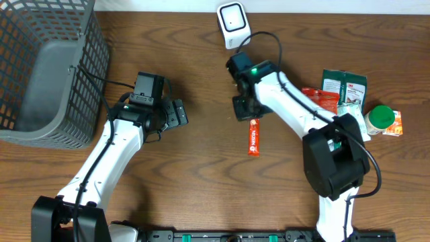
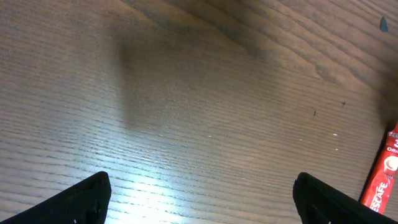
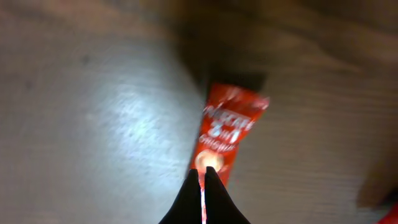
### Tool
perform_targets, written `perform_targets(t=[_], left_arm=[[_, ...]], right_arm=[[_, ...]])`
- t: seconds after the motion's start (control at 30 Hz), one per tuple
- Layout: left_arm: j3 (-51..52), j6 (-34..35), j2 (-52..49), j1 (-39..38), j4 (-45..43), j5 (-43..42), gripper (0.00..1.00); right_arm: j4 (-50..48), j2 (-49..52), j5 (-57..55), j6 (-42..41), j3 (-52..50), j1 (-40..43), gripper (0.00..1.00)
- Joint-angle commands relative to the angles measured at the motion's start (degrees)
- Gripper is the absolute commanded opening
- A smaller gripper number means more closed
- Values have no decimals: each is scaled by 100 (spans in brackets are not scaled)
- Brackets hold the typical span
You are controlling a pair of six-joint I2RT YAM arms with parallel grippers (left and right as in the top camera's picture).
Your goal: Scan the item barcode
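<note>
Your right claw (image 3: 202, 172) has its two fingers pressed together, with only a thin sliver of light showing between the tips. In its wrist view the tips sit over the middle of the red Nescafé sachet (image 3: 227, 134), which stretches away from them on the tabletop (image 3: 93, 124). That picture is blurred, so you cannot tell whether the tips touch the sachet or hang just above it.

From overhead, you see the right claw (image 1: 242, 107) hiding the upper end of the sachet (image 1: 253, 136), which lies flat near the middle of the tabletop (image 1: 201, 188) with its long side running toward and away from you. The white barcode scanner (image 1: 232, 21) stands at the far edge, beyond the right claw and apart from the sachet.

Your left claw (image 1: 178, 114) is spread wide with nothing between its fingers. Its wrist view shows the left claw (image 2: 204, 196) above bare wood, with the sachet (image 2: 382, 180) at the right edge of the picture.

A grey wire basket (image 1: 47, 67) sits at the far left. To the right of your right arm lie a green 3M packet (image 1: 342, 87), a red packet (image 1: 320, 99), a green-capped bottle (image 1: 380, 118) and an orange carton (image 1: 396, 124), close together.
</note>
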State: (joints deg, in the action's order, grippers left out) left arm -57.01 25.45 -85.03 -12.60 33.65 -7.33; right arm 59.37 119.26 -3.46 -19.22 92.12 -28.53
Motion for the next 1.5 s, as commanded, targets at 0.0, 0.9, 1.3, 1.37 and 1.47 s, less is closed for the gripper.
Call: perform_targets(t=[0.0, 0.9, 1.3, 1.37, 1.47], left_arm=[[68, -33, -39, 4, 15, 52, 94], [68, -33, -39, 4, 15, 55, 94], [68, -33, -39, 4, 17, 52, 94], [68, -33, -39, 4, 17, 55, 94], [68, -33, -39, 4, 15, 52, 94]], right_arm=[[-153, 33, -74, -7, -179, 52, 1], [105, -258, -234, -131, -162, 37, 73], [-431, -256, 258, -1550, -1394, 31, 79], [-568, -256, 247, -1547, -1510, 11, 73], [-619, -256, 249, -1545, -1600, -13, 64]])
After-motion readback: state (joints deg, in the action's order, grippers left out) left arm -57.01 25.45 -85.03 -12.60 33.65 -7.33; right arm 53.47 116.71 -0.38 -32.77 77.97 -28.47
